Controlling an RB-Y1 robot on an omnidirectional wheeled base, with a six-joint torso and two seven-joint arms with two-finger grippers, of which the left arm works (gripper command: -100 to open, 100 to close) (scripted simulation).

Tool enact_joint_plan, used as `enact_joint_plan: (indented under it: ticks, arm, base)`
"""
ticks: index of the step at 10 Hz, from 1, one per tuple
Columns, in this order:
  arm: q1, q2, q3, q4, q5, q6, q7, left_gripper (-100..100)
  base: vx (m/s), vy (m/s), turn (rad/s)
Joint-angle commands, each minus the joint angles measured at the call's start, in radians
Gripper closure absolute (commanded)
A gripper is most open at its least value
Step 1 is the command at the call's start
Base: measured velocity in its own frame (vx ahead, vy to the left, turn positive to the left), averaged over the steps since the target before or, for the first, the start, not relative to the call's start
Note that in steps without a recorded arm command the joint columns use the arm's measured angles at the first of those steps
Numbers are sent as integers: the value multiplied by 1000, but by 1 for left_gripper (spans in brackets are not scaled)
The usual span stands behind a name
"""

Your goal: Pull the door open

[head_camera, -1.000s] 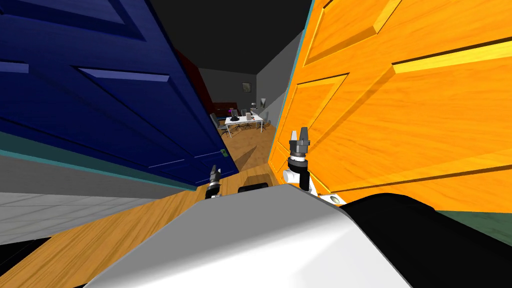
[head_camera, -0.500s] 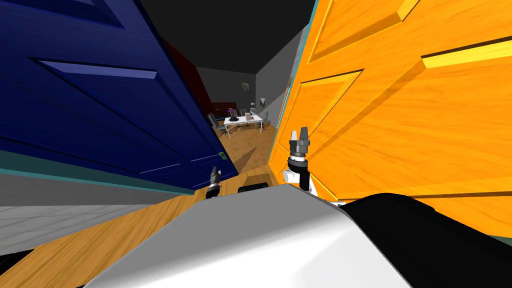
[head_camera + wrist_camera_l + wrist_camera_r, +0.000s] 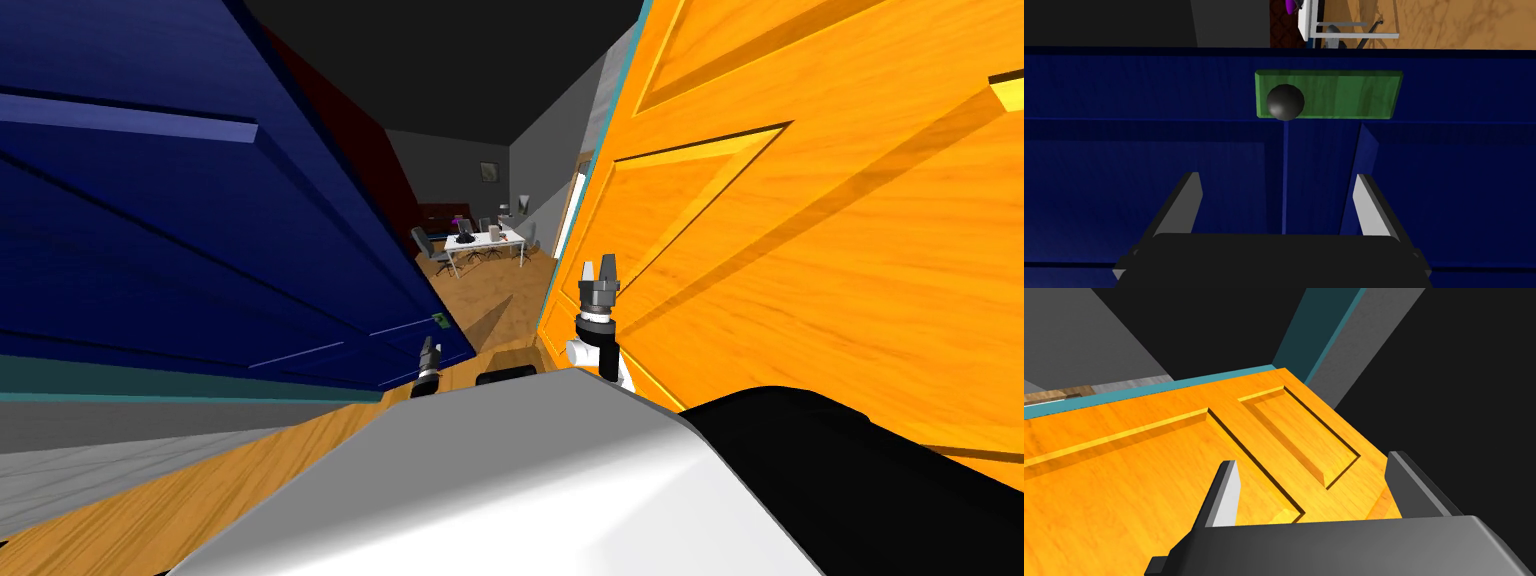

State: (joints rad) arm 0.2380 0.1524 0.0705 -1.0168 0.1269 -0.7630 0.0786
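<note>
While the left gripper [image 3: 1278, 176] hangs released before the blue door [image 3: 1124, 190], the door's dark round knob [image 3: 1285, 102] sits ahead on a green plate [image 3: 1349, 95], ungrasped, so grasping and pulling both remain. The right gripper [image 3: 1313, 460] is spread beside an orange door [image 3: 1124, 453].

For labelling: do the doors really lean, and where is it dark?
Head view: blue door and orange door splay from the wide lens, no real lean; shadow bands cross the orange one. Left wrist view: dim, yet the dark knob on a green plate is clear. Right wrist view: bright orange door, dark area beyond.
</note>
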Motion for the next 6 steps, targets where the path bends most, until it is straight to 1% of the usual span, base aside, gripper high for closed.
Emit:
enact_joint_plan:
  ticks: [1,4,6]
  arm:
    - [-7,13,12,22,7,-10,11,-100]
    - [-19,40,37,63,22,-25,33,-100]
    - [-25,55,51,85,30,-34,45,-100]
  base:
    - [218,25,-108]
    - [207,2,-107]
    - [196,5,-91]
